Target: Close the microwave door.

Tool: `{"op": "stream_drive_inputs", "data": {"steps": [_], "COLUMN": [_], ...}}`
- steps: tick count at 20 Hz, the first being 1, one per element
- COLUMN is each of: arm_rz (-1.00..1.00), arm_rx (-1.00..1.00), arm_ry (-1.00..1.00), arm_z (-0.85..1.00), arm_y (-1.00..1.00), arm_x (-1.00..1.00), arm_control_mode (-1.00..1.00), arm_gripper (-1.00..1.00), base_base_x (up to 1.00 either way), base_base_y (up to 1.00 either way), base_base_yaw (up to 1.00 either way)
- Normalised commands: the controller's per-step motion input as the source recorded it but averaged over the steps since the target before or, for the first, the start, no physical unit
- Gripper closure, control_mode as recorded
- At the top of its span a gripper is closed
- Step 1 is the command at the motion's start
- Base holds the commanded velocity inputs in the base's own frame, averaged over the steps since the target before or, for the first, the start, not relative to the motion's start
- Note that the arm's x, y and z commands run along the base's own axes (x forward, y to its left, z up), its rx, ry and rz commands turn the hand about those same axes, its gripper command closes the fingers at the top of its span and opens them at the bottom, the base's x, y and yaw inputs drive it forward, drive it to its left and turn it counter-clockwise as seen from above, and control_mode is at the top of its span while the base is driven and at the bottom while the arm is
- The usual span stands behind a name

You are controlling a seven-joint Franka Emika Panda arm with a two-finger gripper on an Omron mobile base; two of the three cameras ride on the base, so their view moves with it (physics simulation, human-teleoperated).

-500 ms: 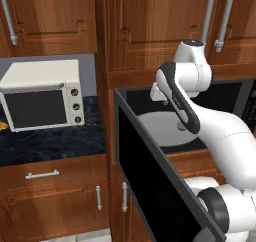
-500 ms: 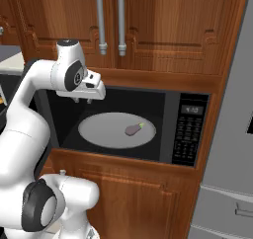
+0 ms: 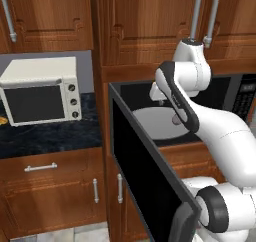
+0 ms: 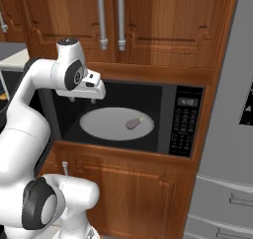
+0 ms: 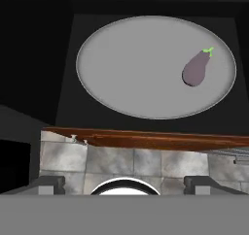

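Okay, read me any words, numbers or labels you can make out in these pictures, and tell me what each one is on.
No text can be read here.
The microwave has a small display atop its button panel: light marks, too blurred to read.
The panel's buttons: rows of pale marks, too small to read.
The cream oven has three knobs: no readable labels.

The white arm is raised from the base and bent at a dark elbow joint, the forearm being carried up toward 12 o'clock. The hand is turned flat, and the gripper (image 4: 82, 99) is pointed straight down toward 6 o'clock. Its two short fingers (image 4: 72, 99) are held well apart, and nothing is held between them.
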Motion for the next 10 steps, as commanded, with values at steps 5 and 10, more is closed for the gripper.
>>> {"op": "stream_drive_inputs", "data": {"steps": [5,10], "arm_rz": [0.0,0.0], "arm_rx": [0.0,0.0], "arm_ry": [0.0,0.0], "arm_z": [0.0,0.0], "arm_y": [0.0,0.0], "arm_x": [0.0,0.0], "arm_control_mode": [1.0,1.0], "arm_gripper": [-1.0,-1.0], "base_base_x": [-0.63,-0.62], "base_base_y": [-0.38,-0.31], "base_base_yaw": [-0.01,-0.01]}}
